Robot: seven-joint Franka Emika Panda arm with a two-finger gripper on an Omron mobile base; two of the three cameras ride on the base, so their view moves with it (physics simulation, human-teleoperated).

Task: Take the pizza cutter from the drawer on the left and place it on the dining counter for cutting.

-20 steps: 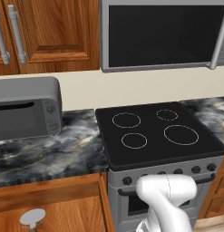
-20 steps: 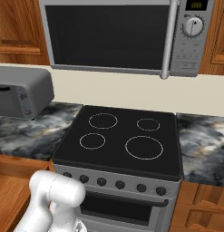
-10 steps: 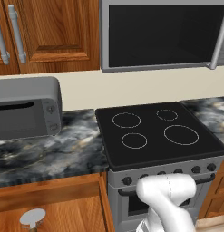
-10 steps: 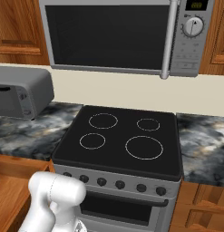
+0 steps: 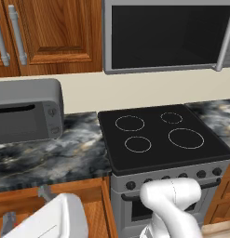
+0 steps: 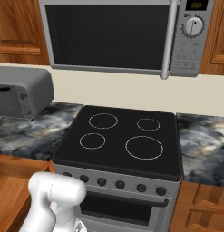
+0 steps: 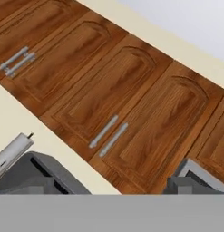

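Cannot place the pizza cutter exactly: judged hidden beneath the white hand, inside the drawer at near left, just below the marbled worktop. Shows the gripper spread fully wide above that drawer, holding nothing, aimed up at the upper cabinets. Pitch the wrist downward first, until the drawer floor faces the fingers. Align across the wooden handle rather than the wheel. Descend slowly; close only once both pads flank the handle.
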